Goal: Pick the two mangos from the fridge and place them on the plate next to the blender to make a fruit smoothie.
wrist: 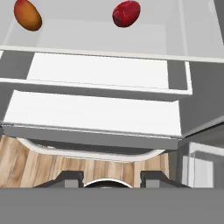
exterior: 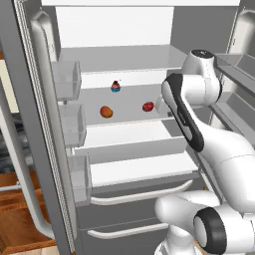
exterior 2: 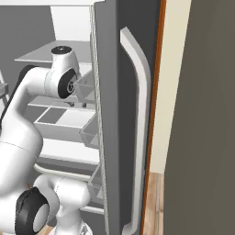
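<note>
Fridge [exterior: 124, 55] doors open, giving arm access. Orange mango [exterior: 106, 111] and red mango [exterior: 148, 106] lie apart on same shelf. Claw [wrist: 112, 178] empty, fingers spread, hovering outside in front of shelf, red mango likely nearest.

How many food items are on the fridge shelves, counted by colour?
Orange mango: 1
Deep red mango: 1
Blue-based cupcake with dark red top: 1
Total: 3
</note>
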You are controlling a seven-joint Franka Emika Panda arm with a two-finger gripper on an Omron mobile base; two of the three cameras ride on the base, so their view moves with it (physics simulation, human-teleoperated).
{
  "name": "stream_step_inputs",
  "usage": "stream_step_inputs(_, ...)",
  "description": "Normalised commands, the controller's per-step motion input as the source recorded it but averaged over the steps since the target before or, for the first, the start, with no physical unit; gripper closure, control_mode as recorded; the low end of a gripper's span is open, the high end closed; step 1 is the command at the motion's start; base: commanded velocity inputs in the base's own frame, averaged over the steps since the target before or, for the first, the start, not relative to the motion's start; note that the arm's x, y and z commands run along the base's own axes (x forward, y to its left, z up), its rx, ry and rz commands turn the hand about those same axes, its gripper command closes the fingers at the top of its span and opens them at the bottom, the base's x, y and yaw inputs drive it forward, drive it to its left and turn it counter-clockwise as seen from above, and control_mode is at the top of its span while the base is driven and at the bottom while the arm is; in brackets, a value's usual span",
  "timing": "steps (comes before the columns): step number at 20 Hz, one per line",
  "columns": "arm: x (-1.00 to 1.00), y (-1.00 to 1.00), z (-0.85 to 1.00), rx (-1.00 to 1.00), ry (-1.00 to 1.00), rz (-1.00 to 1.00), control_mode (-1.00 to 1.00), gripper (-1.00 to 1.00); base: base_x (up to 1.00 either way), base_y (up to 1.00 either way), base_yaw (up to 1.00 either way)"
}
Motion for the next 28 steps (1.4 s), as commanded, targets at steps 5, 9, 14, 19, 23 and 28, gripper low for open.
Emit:
stream_step_inputs(5, 0.0, 0.0, 0.03, 0.0, 0.0, 0.0, -1.0, -1.0, 0.0, 0.0, 0.0)
stream_step_inputs(9, 0.0, 0.0, 0.03, 0.0, 0.0, 0.0, -1.0, -1.0, 0.0, 0.0, 0.0)
stream_step_inputs(14, -0.14, 0.0, 0.04, 0.0, 0.0, 0.0, -1.0, -1.0, 0.0, 0.0, 0.0)
stream_step_inputs(19, -0.02, 0.14, -0.28, 0.0, -0.17, -0.06, -1.0, -1.0, 0.0, 0.0, 0.0)
stream_step_inputs(23, 0.11, 0.27, -0.26, 0.1, -0.14, -0.29, -1.0, -1.0, 0.0, 0.0, 0.0)
stream_step_inputs(28, 0.3, 0.14, 0.0, 0.16, -0.01, -0.33, -1.0, -1.0, 0.0, 0.0, 0.0)
